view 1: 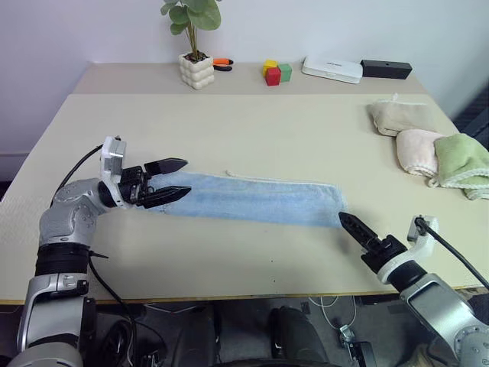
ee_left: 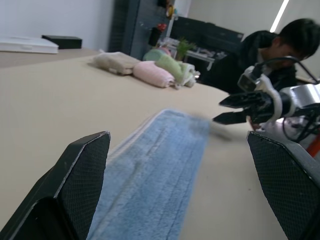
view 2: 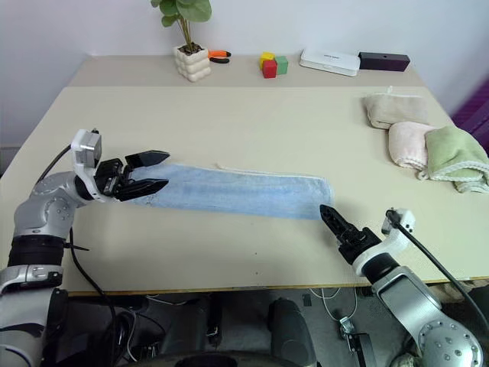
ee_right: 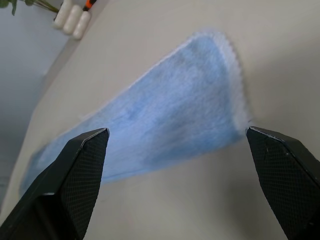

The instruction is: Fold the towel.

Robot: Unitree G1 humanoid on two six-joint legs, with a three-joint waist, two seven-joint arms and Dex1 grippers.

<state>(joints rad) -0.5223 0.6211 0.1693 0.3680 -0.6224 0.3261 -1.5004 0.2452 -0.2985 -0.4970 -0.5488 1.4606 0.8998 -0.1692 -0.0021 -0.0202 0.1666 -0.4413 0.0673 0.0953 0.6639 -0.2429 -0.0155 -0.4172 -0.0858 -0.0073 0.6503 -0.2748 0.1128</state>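
The towel (view 1: pixel 248 199) lies flat as a long, narrow blue strip across the near half of the table (view 1: pixel 252 130), already folded lengthwise by the look of its thickness and doubled hem. The left gripper (view 1: pixel 170 180) hovers at the towel's left end, jaws wide apart and holding nothing. The right gripper (view 2: pixel 330 215) sits just off the towel's right end, toward the table's front edge, jaws likewise spread and empty.

Step in hand, as judged: between folds, both ends released. The next move probably calls for pinching one short end, both corners if possible, and carrying it over onto the other end to halve the length.

Room: beyond the towel, toward the far side, bare table extends to the potted plant (view 1: pixel 194 46) and coloured blocks (view 1: pixel 276 73). To the towel's right and further back rest three folded towels (view 1: pixel 432 145), well apart from it. The towel's near long edge lies well back from the table's front edge, so a dragged end has room there.
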